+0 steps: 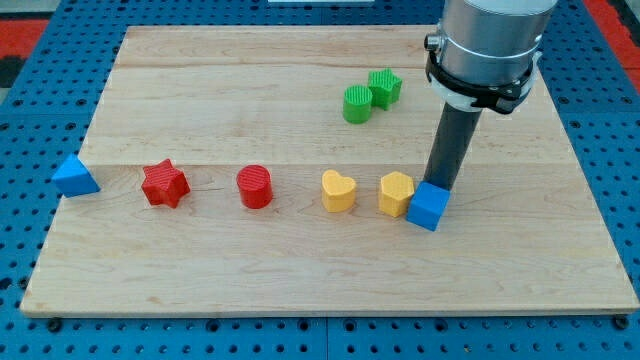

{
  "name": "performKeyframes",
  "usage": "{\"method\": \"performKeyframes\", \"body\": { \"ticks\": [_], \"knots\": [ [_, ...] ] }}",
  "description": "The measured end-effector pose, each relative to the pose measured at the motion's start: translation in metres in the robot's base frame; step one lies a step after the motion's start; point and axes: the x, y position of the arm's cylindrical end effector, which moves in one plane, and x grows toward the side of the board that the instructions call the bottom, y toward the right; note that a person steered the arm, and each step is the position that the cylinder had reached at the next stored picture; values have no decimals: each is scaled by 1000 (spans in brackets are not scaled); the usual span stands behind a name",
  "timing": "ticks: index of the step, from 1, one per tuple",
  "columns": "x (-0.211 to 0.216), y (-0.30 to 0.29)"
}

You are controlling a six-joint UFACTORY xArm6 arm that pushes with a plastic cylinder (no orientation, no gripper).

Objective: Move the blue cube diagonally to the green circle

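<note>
The blue cube sits on the wooden board at the view's lower right, touching the yellow hexagon on its left. The green circle stands up and to the left of it, near the view's top, touching the green star. My tip is at the cube's upper edge, right against it on its top-right side. The dark rod rises from there to the arm's grey body at the view's top right.
A yellow heart, a red cylinder and a red star lie in a row to the cube's left. A blue triangle sits at the board's left edge. The board rests on a blue pegboard.
</note>
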Motion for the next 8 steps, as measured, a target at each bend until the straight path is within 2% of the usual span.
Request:
{"method": "performKeyframes", "body": {
  "ticks": [4,5,6,8],
  "knots": [
    [-8,-45],
    [-10,-28],
    [-19,19],
    [-13,-19]
  ]
}}
